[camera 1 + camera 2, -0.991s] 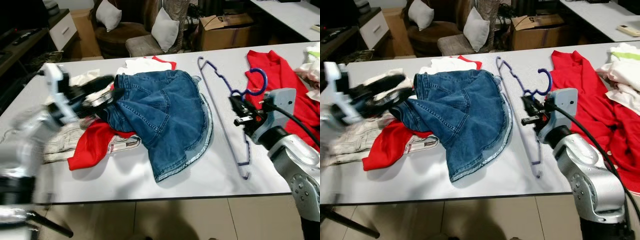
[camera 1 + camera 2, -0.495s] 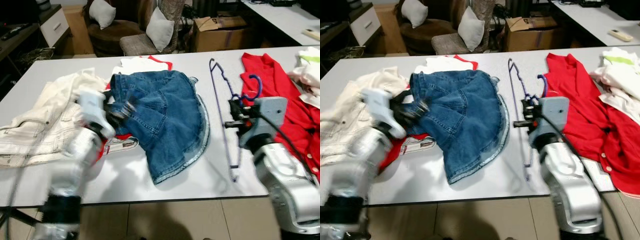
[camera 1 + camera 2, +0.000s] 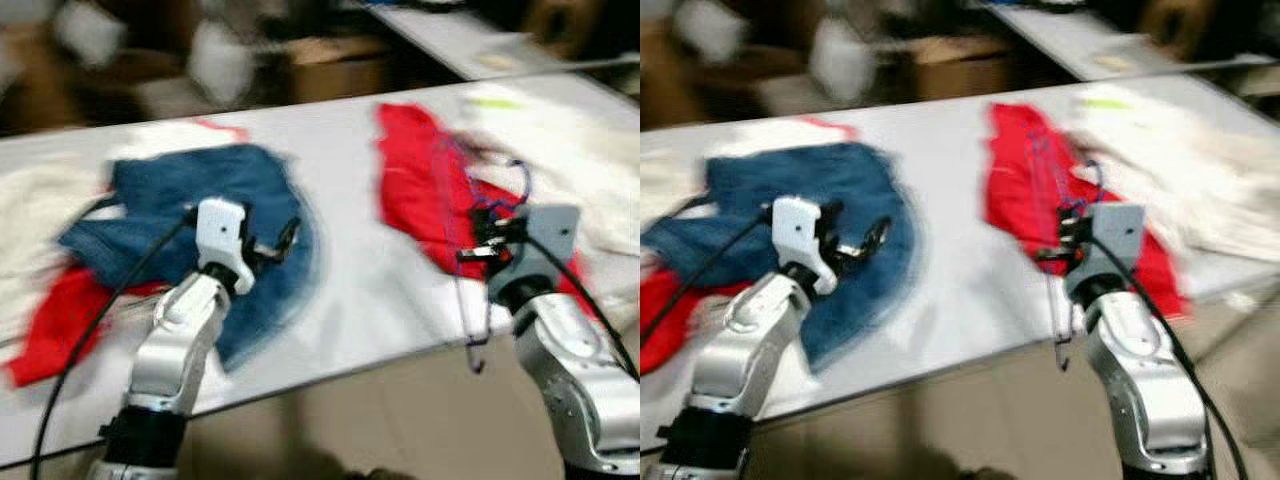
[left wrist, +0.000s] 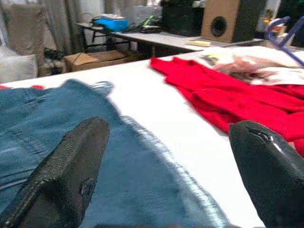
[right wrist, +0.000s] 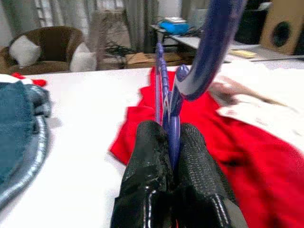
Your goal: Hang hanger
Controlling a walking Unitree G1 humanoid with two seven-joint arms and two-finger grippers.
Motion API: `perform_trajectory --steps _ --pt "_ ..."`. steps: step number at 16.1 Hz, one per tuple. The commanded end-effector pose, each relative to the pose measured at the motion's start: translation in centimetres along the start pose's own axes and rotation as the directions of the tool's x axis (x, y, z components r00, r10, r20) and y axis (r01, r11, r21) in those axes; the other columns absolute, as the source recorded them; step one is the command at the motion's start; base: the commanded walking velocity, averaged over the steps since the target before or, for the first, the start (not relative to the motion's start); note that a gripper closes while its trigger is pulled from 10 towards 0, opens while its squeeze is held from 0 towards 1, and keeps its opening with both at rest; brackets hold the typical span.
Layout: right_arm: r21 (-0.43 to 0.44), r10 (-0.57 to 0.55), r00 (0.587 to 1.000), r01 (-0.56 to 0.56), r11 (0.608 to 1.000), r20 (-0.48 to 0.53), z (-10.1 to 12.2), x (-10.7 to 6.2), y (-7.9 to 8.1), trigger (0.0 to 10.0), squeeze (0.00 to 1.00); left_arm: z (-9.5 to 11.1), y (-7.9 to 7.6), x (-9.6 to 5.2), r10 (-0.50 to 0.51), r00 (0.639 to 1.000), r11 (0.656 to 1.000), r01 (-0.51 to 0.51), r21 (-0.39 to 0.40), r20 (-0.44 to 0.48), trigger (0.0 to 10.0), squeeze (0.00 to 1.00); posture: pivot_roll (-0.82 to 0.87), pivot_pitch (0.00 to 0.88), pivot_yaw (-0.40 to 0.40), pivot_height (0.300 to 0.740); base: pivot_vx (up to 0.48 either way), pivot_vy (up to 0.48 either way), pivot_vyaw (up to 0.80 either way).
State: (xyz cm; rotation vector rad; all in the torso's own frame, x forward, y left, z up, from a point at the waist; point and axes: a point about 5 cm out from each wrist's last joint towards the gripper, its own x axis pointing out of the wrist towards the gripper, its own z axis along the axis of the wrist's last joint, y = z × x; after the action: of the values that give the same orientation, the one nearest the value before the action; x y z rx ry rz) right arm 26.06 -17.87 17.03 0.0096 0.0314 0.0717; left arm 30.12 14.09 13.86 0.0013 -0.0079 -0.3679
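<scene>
A thin blue-purple wire hanger (image 5: 172,102) with a curved hook is standing between the right gripper (image 5: 175,156) fingers, which are pinching its neck at centre frame. In the blurred head view it is hanging right of centre over the red garment (image 3: 420,185). The left gripper (image 4: 166,166) is hovering spread wide above the denim skirt (image 4: 42,123).

You have bare white table (image 3: 360,270) between the blue denim (image 3: 160,195) and the red garment (image 3: 420,190) to pass.
</scene>
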Motion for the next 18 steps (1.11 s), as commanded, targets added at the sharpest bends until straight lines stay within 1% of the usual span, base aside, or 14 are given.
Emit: perform_trajectory --steps 1,4,5,6,7,8,9,10,11,12,14,16,18 --pt "0.0 -0.013 1.0 0.013 1.0 0.006 0.0 0.0 -0.4 10.0 0.0 0.1 0.0 -0.1 0.013 1.0 1.0 -0.013 0.019 0.003 10.0 0.71 -0.1 0.0 0.033 0.74 0.0 -0.259 -0.64" --pt "0.009 -0.015 1.0 0.015 1.0 0.0 0.0 0.1 -0.2 10.0 0.0 0.5 0.4 0.1 0.028 1.0 0.999 -0.029 0.029 0.012 10.0 0.71 -0.09 0.0 0.041 0.74 0.0 0.0 -0.65" --pt "0.024 -0.024 0.999 0.025 0.999 -0.023 -0.5 0.0 -0.3 10.0 0.0 0.4 0.5 0.0 0.033 0.999 0.999 -0.033 0.022 0.014 10.0 0.67 -0.1 0.0 0.041 0.74 0.0 0.0 0.0" --pt "0.012 -0.023 0.998 0.023 1.0 -0.053 -1.2 -0.4 -0.2 10.0 0.0 0.0 0.7 -0.3 0.044 0.999 0.999 -0.044 0.014 -0.012 10.0 0.58 -0.11 0.0 0.048 0.74 0.0 0.0 0.0" --pt "-0.016 -0.007 0.997 0.006 1.0 -0.079 -1.7 -0.9 -0.1 10.0 0.0 -0.2 0.8 -0.5 0.039 0.999 0.999 -0.039 0.021 -0.013 10.0 0.51 -0.12 0.0 0.053 0.74 0.0 0.0 0.0" --pt "-0.042 -0.004 0.994 0.0 0.999 -0.11 -2.3 -1.7 -0.4 10.0 0.0 -0.8 0.8 -0.7 0.02 0.999 0.999 -0.019 0.04 -0.027 10.0 0.51 -0.12 0.0 0.045 0.74 0.0 0.0 0.0" --pt "-0.045 -0.01 0.993 0.005 0.999 -0.116 -2.4 -1.9 -0.6 10.0 0.0 -0.8 0.7 -0.9 0.011 1.0 0.999 -0.009 0.046 -0.027 10.0 0.51 -0.11 0.0 0.042 0.74 0.0 0.0 0.0" --pt "-0.022 -0.022 0.992 0.019 1.0 -0.124 -2.8 -1.9 -1.0 10.0 0.0 -1.1 0.5 -1.1 0.02 1.0 1.0 -0.019 0.017 -0.022 10.0 0.52 -0.11 0.0 0.036 0.74 0.0 0.0 0.0" --pt "-0.019 -0.031 0.992 0.029 0.999 -0.126 -3.0 -1.9 -1.2 10.0 0.0 -1.2 0.4 -1.2 0.022 0.999 1.0 -0.022 0.014 -0.024 10.0 0.53 -0.11 0.0 0.036 0.74 0.0 0.0 -0.43" --pt "-0.007 -0.039 0.991 0.039 0.999 -0.127 -3.2 -2.1 -1.6 10.0 0.0 -1.6 -0.2 -1.7 -0.001 1.0 1.0 0.001 -0.001 -0.03 10.0 0.52 -0.1 0.0 0.032 0.74 0.0 0.0 -0.8" --pt "-0.008 -0.042 0.991 0.041 0.999 -0.127 -3.3 -2.2 -1.9 10.0 0.0 -2.0 -0.6 -1.8 -0.018 0.999 1.0 0.019 0.018 -0.049 10.0 0.53 -0.1 0.0 0.03 0.74 0.0 0.0 -0.8" --pt "-0.014 -0.043 0.991 0.041 0.999 -0.128 -3.4 -2.0 -2.1 10.0 0.0 -2.3 -0.8 -1.9 -0.031 0.997 0.998 0.034 0.045 -0.065 10.0 0.52 -0.09 0.0 0.029 0.74 0.246 0.0 -0.7" --pt "-0.014 -0.04 0.993 0.038 0.999 -0.109 -3.0 -1.8 -2.1 10.0 0.0 -2.1 -0.6 -1.6 -0.017 0.998 0.999 0.02 0.044 -0.06 10.0 0.52 -0.09 0.0 0.031 0.74 0.261 0.0 0.0"
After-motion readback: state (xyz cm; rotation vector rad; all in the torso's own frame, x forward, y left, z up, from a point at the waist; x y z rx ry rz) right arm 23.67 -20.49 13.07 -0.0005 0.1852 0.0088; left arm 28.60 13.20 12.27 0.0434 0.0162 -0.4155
